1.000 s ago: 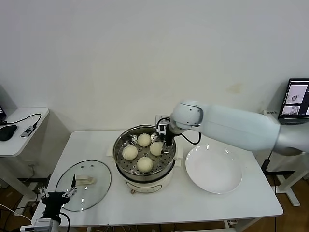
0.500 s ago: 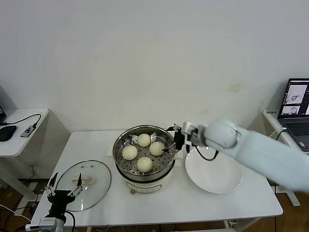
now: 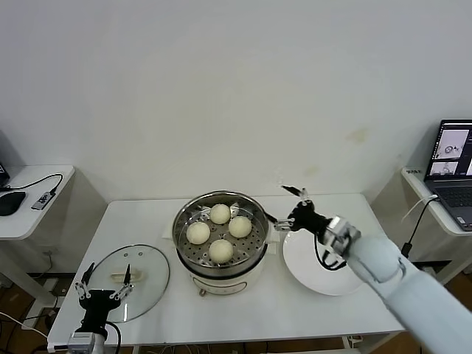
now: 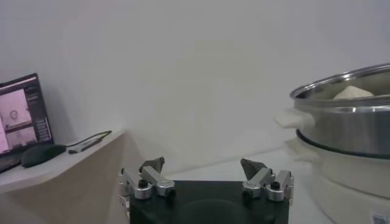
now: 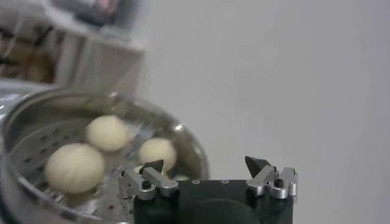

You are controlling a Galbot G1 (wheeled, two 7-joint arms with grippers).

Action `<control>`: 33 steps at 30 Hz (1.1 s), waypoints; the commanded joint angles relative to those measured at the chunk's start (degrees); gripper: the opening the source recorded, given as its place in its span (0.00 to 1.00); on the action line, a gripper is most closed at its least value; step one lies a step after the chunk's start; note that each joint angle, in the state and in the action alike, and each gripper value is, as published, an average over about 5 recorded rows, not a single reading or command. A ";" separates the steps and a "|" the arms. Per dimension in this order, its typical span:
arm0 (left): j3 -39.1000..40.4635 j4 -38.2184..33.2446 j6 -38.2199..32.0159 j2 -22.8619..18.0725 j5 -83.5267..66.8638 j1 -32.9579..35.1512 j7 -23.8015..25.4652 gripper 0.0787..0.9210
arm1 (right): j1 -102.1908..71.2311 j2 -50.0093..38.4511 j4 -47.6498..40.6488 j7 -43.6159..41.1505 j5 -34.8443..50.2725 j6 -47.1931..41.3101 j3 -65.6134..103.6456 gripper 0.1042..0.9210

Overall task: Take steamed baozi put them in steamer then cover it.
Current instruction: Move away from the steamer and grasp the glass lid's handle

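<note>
Several cream-white baozi (image 3: 220, 213) lie on the perforated tray inside the steel steamer (image 3: 181, 218), which stands uncovered at the table's middle. My right gripper (image 3: 285, 208) hovers open and empty just right of the steamer's rim, near the plate's edge. In the right wrist view the right gripper (image 5: 204, 162) has the baozi (image 5: 75, 167) and the steamer rim (image 5: 196, 155) beyond it. My left gripper (image 3: 108, 274) stands open and empty low at the front left, over the near part of the glass lid (image 3: 147, 262). In the left wrist view the left gripper (image 4: 202, 162) faces past the steamer (image 4: 347, 109).
A bare white plate (image 3: 327, 259) lies right of the steamer. A side table (image 3: 33, 193) with a mouse and cable stands at the left. A laptop (image 3: 453, 147) sits on a stand at the far right.
My right gripper has pulled back out of the steamer and swung right toward the plate. My left gripper has shifted slightly on the level at the lid's near edge.
</note>
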 commanded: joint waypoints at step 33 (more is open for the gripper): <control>4.15 24.82 -5.57 12.26 63.68 -12.88 -0.46 0.88 | -39.53 34.37 6.52 8.69 -7.27 9.56 44.16 0.88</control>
